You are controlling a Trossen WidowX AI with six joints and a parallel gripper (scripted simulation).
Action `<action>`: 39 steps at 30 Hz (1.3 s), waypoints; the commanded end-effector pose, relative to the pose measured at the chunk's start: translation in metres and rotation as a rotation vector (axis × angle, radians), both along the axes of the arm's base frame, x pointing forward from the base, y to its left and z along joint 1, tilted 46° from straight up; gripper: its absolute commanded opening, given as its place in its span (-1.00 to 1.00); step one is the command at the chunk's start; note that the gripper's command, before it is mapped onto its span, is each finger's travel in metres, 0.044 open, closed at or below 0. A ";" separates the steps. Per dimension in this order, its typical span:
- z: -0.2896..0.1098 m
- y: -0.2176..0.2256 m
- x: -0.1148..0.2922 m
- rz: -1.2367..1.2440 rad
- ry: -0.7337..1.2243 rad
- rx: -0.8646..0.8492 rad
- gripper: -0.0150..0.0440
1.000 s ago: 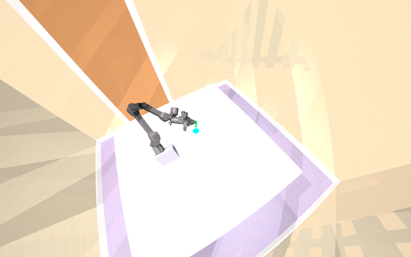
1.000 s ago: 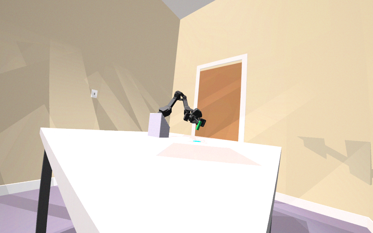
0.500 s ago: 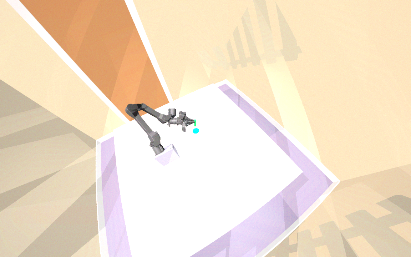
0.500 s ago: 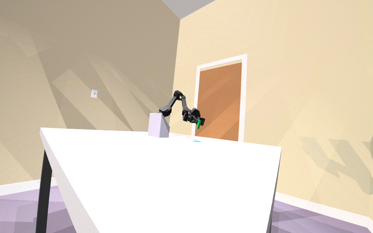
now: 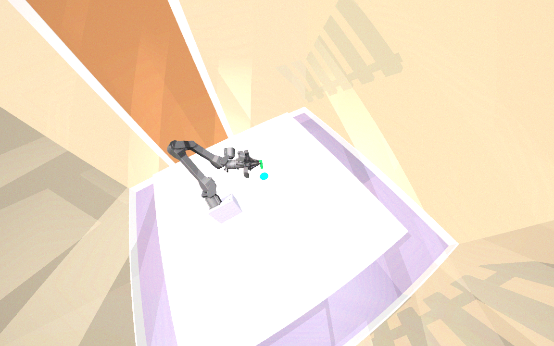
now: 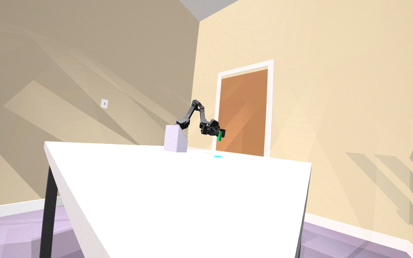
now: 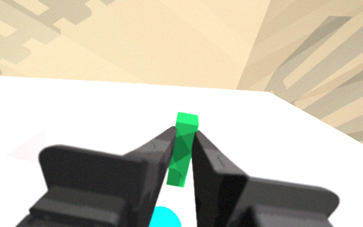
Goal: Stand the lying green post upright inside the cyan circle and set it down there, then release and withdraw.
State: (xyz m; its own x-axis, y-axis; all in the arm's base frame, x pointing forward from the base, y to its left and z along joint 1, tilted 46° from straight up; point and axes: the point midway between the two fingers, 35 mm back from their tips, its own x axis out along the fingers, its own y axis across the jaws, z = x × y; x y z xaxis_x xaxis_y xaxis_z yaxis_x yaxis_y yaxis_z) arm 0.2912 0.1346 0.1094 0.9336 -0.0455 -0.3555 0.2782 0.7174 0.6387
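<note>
My gripper (image 5: 258, 164) (image 6: 218, 134) (image 7: 184, 133) is shut on the green post (image 5: 261, 163) (image 6: 220, 135) (image 7: 185, 126). The post hangs nearly upright between the fingertips, well above the white table (image 5: 279, 240) (image 6: 175, 192). The cyan circle (image 5: 264, 176) (image 6: 217, 156) (image 7: 164, 217) lies flat on the table, just below the post. In the wrist view it shows between the fingers at the bottom edge, partly hidden by them.
The arm's pale base block (image 5: 226, 208) (image 6: 175, 142) stands on the table to the left of the gripper. The table's far edges (image 7: 276, 94) lie beyond the post. An orange door (image 6: 241, 112) is in the wall behind.
</note>
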 end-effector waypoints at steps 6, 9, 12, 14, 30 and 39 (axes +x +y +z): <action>0.005 -0.003 -0.004 -0.024 -0.037 0.033 -0.42; 0.005 -0.003 -0.004 -0.024 -0.037 0.033 -0.42; 0.005 -0.003 -0.004 -0.024 -0.037 0.033 -0.42; 0.005 -0.003 -0.004 -0.024 -0.037 0.033 -0.42; -0.008 0.013 -0.004 -0.026 -0.032 0.035 -0.42; -0.025 0.031 -0.005 -0.026 -0.029 0.036 -0.42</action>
